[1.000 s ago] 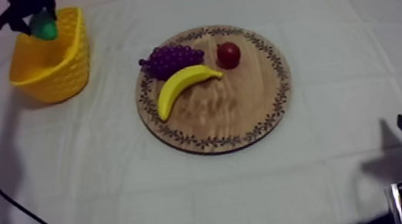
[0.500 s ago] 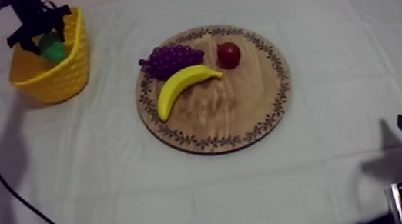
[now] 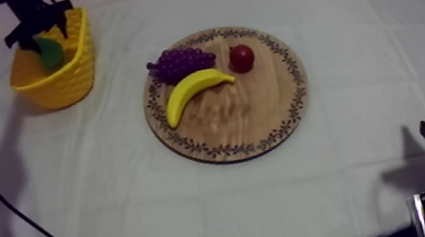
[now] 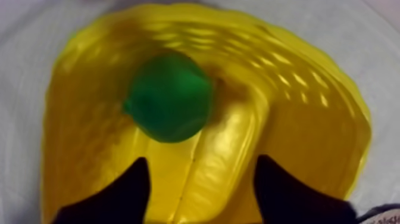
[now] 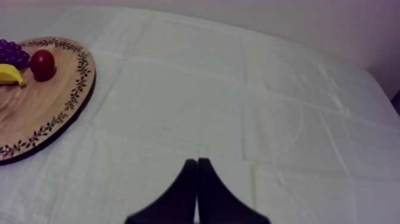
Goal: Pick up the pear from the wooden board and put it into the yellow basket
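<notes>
One pear lies in the yellow basket below the left gripper, its fingers spread. The right gripper is pressed together.

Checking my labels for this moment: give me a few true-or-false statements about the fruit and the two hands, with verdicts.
1. The pear lies in the yellow basket. True.
2. The left hand is shut on the pear. False: it is open above the pear.
3. The banana is on the wooden board. True.
4. The right hand is open. False: it is shut on nothing, over the cloth.
</notes>
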